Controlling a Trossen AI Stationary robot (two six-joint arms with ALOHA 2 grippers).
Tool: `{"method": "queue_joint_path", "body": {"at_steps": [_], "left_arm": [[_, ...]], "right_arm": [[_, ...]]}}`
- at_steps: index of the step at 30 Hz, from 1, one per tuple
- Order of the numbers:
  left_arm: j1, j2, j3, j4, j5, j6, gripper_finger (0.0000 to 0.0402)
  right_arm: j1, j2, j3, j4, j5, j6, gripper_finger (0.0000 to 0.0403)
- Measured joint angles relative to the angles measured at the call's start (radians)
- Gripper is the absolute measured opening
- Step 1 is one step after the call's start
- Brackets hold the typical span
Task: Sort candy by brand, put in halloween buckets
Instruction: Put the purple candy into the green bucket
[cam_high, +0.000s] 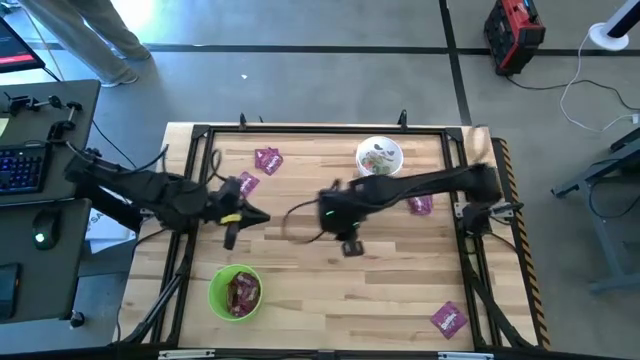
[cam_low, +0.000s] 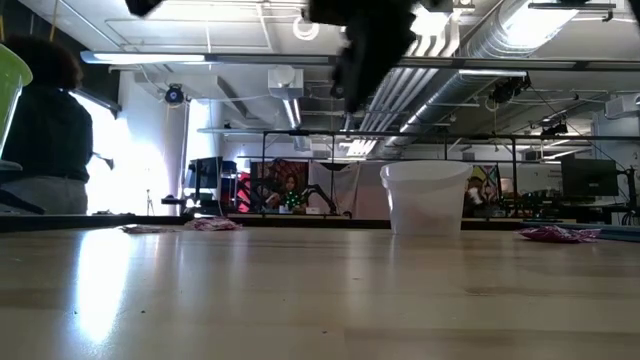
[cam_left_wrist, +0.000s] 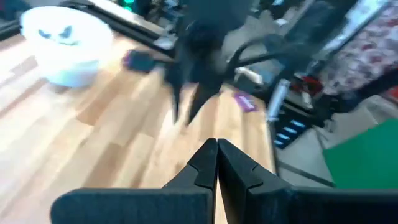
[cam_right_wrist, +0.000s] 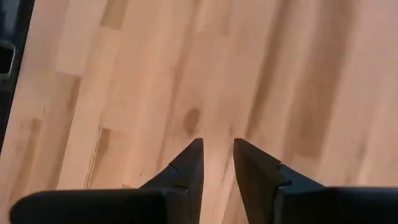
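Left gripper (cam_left_wrist: 216, 152): over the left middle of the table (cam_high: 400, 290), fingers pressed tight together with nothing between them
Green bucket (cam_high: 235, 292): near the front edge on the left, dark red packets inside
Purple packet by the left gripper (cam_high: 246, 184): flat on the wood, just behind the left arm's tip
Purple packet at the back (cam_high: 268, 160): flat on the wood, near the far rail
Right gripper (cam_right_wrist: 217, 155): over bare wood at the table's centre, fingers a narrow gap apart, nothing between them
White bucket (cam_high: 379, 157): at the back, right of centre, small sweets in red and green inside
Purple packet by the right arm (cam_high: 421, 205): just in front of the arm, partly hidden
Purple packet at the front right (cam_high: 449, 319): lies alone near the corner, well apart from both buckets
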Motion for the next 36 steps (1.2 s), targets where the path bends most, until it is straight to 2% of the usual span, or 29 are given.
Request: {"method": "queue_joint_path", "body": {"at_steps": [4, 9, 12, 14, 16, 19, 22, 28, 34, 36], "left_arm": [[0.164, 0.067, 0.003, 0.017, 0.065, 0.001, 0.0000], [0.426, 0.227, 0.064, -0.002, 0.293, 0.080, 0.0008], [0.560, 0.350, 0.128, -0.161, 0.373, 0.123, 0.0031], [0.628, 0.430, 0.177, -0.289, 0.388, 0.125, 0.0053], [0.679, 0.492, 0.217, -0.420, 0.409, 0.126, 0.0079], [0.720, 0.549, 0.248, -0.520, 0.451, 0.119, 0.0121], [0.727, 0.558, 0.255, -0.590, 0.440, 0.083, 0.0158], [0.760, 0.558, 0.255, -0.668, 0.336, 0.014, 0.0215], [0.850, 0.629, 0.255, -0.672, 0.301, 0.040, 0.0241], [0.868, 0.670, 0.255, -0.668, 0.255, 0.062, 0.0243]], "right_arm": [[-0.007, -0.270, -0.335, 0.236, 0.058, 0.196, 0.0079], [-0.006, -0.488, -0.635, 0.523, 0.122, 0.418, 0.0079], [-0.022, -0.535, -0.746, 0.610, 0.121, 0.433, 0.0083], [-0.046, -0.536, -0.795, 0.624, 0.121, 0.410, 0.0094], [-0.081, -0.531, -0.832, 0.648, 0.125, 0.396, 0.0109], [-0.137, -0.526, -0.896, 0.734, 0.121, 0.351, 0.0138], [-0.200, -0.526, -0.945, 0.829, 0.100, 0.322, 0.0168], [-0.304, -0.526, -1.000, 0.921, -0.001, 0.312, 0.0218], [-0.333, -0.526, -1.032, 0.985, -0.041, 0.292, 0.0233], [-0.333, -0.526, -1.039, 1.000, -0.041, 0.292, 0.0233]]}}
